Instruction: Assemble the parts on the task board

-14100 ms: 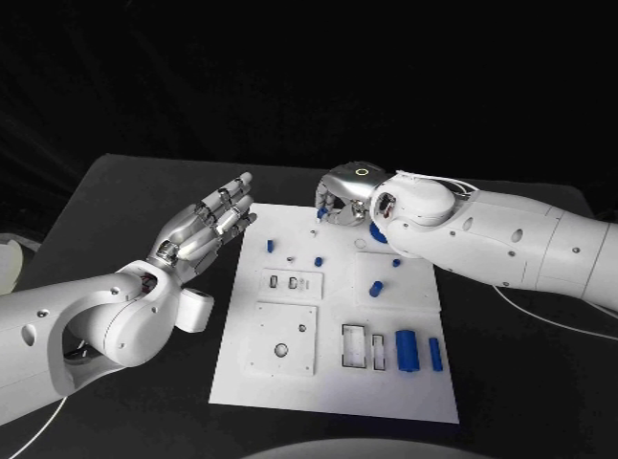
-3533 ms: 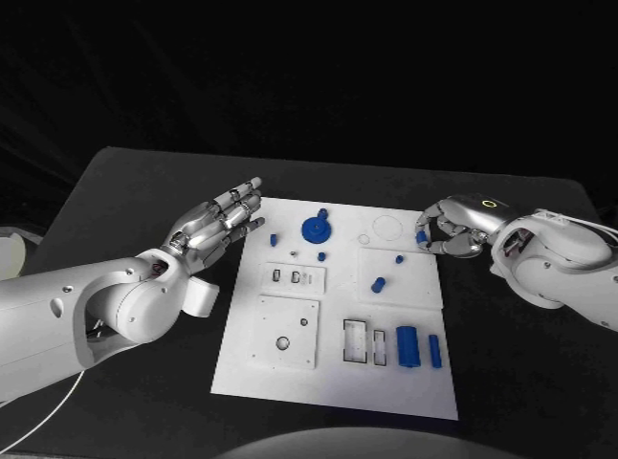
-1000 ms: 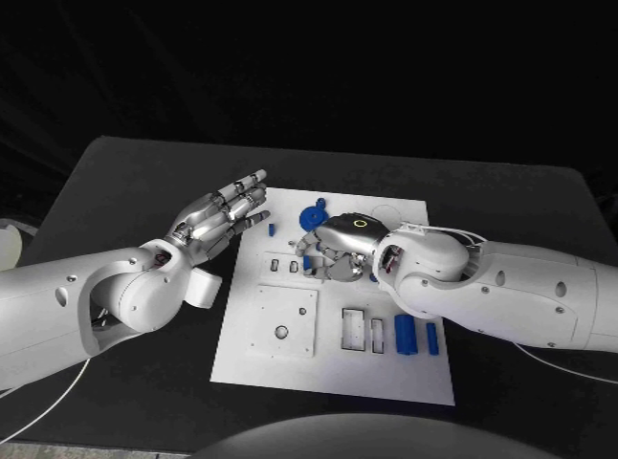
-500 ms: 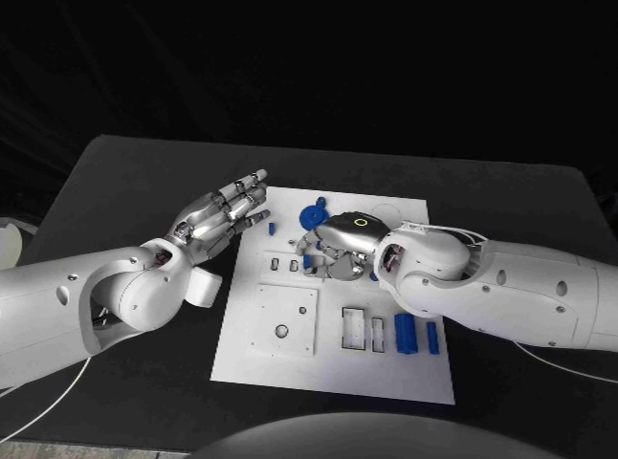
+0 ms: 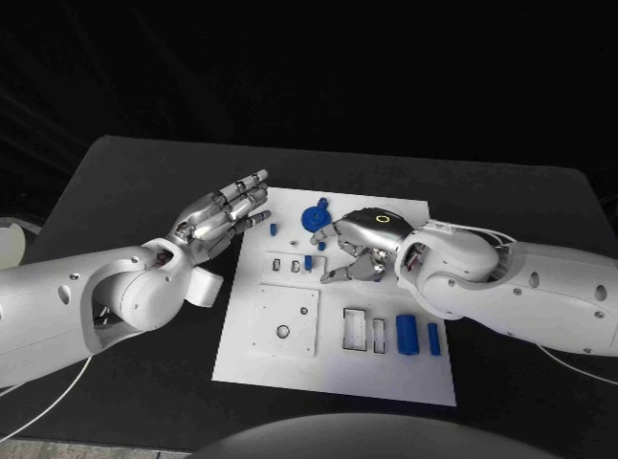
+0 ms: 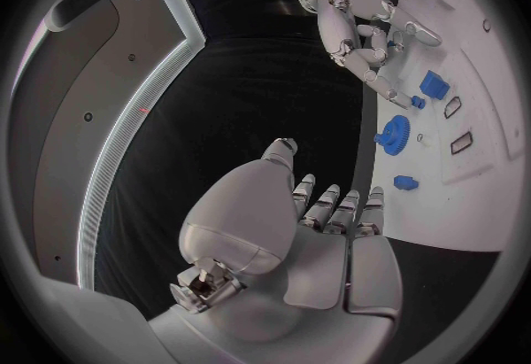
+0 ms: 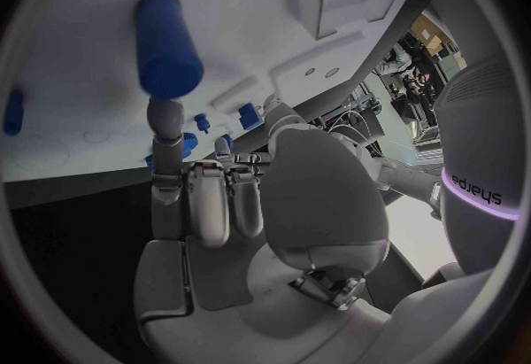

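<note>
Right robot hand (image 5: 358, 251), fingers curled, grip unclear, hovers over task board (image 5: 289, 378); beside it, loose blue parts (image 5: 406, 336) remain unassembled.

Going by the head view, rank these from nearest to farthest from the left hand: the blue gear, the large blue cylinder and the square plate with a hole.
From the left hand:
1. Blue gear, at the far end of the task board, beside the fingertips.
2. Square plate with a hole, on the board's left side, nearer the robot.
3. Large blue cylinder, on the board's right side, near the robot.
</note>
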Motion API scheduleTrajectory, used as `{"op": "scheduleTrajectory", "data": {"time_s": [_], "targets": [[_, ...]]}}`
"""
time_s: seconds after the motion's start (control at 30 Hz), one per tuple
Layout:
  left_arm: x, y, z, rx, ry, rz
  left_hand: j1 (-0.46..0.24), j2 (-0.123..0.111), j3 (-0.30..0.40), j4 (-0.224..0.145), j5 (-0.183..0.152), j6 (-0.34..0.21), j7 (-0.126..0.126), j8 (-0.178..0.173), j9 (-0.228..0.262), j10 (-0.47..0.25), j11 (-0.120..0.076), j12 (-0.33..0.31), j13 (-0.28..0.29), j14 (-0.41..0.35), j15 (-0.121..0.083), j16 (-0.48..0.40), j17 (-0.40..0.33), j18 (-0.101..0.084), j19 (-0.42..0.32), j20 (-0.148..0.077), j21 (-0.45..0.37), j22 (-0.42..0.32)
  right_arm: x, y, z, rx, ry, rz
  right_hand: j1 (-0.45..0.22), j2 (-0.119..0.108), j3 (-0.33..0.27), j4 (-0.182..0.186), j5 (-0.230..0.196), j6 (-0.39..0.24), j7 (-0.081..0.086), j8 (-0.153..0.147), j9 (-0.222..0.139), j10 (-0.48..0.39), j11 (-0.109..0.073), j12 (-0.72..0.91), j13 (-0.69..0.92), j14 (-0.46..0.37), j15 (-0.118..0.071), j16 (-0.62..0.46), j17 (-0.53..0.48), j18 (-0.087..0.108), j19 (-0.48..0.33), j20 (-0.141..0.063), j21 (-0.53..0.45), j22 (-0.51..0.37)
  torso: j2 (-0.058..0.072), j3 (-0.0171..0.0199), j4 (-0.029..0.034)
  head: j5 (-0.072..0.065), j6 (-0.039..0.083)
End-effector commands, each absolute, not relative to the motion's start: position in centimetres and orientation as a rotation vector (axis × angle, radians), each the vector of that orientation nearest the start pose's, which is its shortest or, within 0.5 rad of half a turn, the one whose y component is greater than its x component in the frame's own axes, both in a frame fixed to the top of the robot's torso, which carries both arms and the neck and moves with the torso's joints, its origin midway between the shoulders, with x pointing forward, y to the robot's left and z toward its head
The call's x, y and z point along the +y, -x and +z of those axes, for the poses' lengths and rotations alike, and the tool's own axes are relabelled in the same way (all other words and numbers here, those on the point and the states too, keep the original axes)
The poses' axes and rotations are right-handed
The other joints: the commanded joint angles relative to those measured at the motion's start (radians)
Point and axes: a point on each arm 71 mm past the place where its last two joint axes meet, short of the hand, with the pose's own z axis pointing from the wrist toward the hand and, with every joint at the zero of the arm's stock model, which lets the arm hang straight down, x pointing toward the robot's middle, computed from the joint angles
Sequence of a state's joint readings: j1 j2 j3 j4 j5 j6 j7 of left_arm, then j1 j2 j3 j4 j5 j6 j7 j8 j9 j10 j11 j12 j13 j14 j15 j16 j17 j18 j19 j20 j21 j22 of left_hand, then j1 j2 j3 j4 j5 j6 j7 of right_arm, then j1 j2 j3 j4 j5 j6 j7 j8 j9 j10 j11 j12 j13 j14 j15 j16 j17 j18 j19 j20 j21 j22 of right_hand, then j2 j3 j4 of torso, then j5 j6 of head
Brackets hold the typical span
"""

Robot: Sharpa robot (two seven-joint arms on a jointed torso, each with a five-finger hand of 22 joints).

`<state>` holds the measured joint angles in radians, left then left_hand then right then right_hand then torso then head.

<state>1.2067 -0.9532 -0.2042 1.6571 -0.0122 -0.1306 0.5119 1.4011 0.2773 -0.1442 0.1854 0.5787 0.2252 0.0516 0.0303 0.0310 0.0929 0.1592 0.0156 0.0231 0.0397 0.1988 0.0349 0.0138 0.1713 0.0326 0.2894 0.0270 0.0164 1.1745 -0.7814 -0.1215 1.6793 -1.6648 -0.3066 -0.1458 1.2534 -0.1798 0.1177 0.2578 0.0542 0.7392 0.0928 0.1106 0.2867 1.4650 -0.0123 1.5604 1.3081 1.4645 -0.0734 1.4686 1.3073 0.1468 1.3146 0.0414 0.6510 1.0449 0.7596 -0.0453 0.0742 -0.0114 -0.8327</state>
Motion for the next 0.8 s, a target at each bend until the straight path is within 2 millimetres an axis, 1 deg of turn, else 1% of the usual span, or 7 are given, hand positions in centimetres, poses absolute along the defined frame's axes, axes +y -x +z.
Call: {"op": "scheduleTrajectory", "data": {"time_s": [0.03,0.2,0.37,0.53,0.63,0.73,0.8], "targets": [[21.6,-43.5,-21.3,1.545,1.052,-1.739,0.012,0.001,0.000,-0.004,0.006,0.000,0.006,0.003,0.001,0.004,0.004,0.006,0.002,-0.001,0.006,0.004,0.001,-0.007,0.007,0.004,0.006,0.001,-12.9,-42.6,-19.5,1.620,0.424,0.758,0.013,-0.002,-0.026,0.032,-0.004,-0.009,0.001,-0.005,-0.007,0.090,0.011,-0.007,0.248,0.075,0.008,-0.006,0.140,0.013,0.002,0.002,-0.010,-0.002,-0.006,0.0015,-0.0021,0.002,0.000],[21.7,-43.4,-21.3,1.540,1.049,-1.730,0.012,0.000,0.001,-0.007,0.007,0.001,0.006,0.003,0.001,0.004,0.004,0.006,0.002,-0.001,0.006,0.004,0.001,-0.008,0.006,0.003,0.006,0.001,-14.5,-42.6,-17.4,1.568,0.365,0.767,0.004,0.005,-0.046,0.036,-0.004,-0.010,0.003,-0.005,-0.012,0.086,0.013,-0.011,0.245,0.074,0.009,-0.009,0.137,0.014,0.000,0.003,-0.021,-0.006,-0.017,0.0054,-0.0056,0.006,-0.003],[21.8,-43.4,-21.0,1.536,1.035,-1.715,0.014,-0.005,0.002,-0.014,0.009,0.004,0.007,0.004,0.002,0.006,0.003,0.006,0.002,-0.001,0.006,0.004,0.001,-0.009,0.007,0.004,0.007,0.001,-15.8,-42.7,-15.7,1.540,0.269,0.822,-0.004,0.019,-0.052,0.036,-0.004,0.003,0.006,0.003,-0.013,0.089,0.015,-0.009,0.247,0.075,0.011,-0.005,0.141,0.013,0.001,0.004,-0.017,-0.001,-0.035,0.0122,-0.0119,0.012,-0.003],[21.6,-43.5,-20.9,1.538,1.029,-1.711,0.014,-0.006,0.002,-0.016,0.010,0.006,0.007,0.005,0.002,0.006,0.002,0.006,0.002,-0.001,0.006,0.005,0.001,-0.009,0.008,0.004,0.007,0.001,-16.4,-43.0,-15.2,1.520,0.212,0.866,-0.005,0.033,-0.053,0.034,-0.004,0.026,0.004,0.015,-0.013,0.097,0.014,0.001,0.255,0.078,0.011,0.006,0.153,0.010,0.010,0.005,0.002,0.013,-0.056,0.0190,-0.0171,0.017,-0.003],[21.5,-43.6,-21.0,1.544,1.027,-1.703,0.015,-0.009,0.002,-0.019,0.009,0.006,0.008,0.004,0.002,0.007,0.003,0.006,0.002,0.000,0.007,0.005,0.001,-0.009,0.009,0.004,0.007,0.001,-16.7,-43.3,-15.2,1.521,0.198,0.868,0.003,0.048,-0.049,0.031,-0.004,0.054,0.002,0.031,-0.011,0.099,0.012,0.003,0.257,0.079,0.009,0.009,0.155,0.009,0.014,0.004,0.006,0.018,-0.072,0.0250,-0.0194,0.023,-0.003],[21.3,-43.8,-21.1,1.554,1.010,-1.679,0.023,-0.020,0.008,-0.046,0.004,0.008,0.013,0.004,0.002,0.012,0.009,0.007,0.004,0.019,0.013,0.022,0.007,-0.011,0.033,0.004,0.025,0.010,-17.3,-43.5,-15.5,1.529,0.186,0.857,0.015,0.062,-0.045,0.027,-0.002,0.080,0.003,0.045,-0.008,0.100,0.012,0.004,0.257,0.080,0.009,0.010,0.156,0.009,0.016,0.004,0.006,0.021,-0.084,0.0281,-0.0192,0.025,-0.002],[21.3,-43.9,-21.1,1.558,0.987,-1.651,0.023,-0.023,0.017,-0.062,-0.017,0.012,0.017,0.005,0.002,0.030,0.021,0.010,0.008,0.063,0.020,0.055,0.017,-0.017,0.069,0.006,0.050,0.021,-17.8,-43.7,-15.7,1.531,0.182,0.844,0.032,0.076,-0.039,0.020,0.008,0.108,0.003,0.060,-0.004,0.102,0.013,0.006,0.259,0.081,0.009,0.012,0.159,0.008,0.019,0.004,0.010,0.026,-0.094,0.0311,-0.0210,0.024,-0.003]]}}
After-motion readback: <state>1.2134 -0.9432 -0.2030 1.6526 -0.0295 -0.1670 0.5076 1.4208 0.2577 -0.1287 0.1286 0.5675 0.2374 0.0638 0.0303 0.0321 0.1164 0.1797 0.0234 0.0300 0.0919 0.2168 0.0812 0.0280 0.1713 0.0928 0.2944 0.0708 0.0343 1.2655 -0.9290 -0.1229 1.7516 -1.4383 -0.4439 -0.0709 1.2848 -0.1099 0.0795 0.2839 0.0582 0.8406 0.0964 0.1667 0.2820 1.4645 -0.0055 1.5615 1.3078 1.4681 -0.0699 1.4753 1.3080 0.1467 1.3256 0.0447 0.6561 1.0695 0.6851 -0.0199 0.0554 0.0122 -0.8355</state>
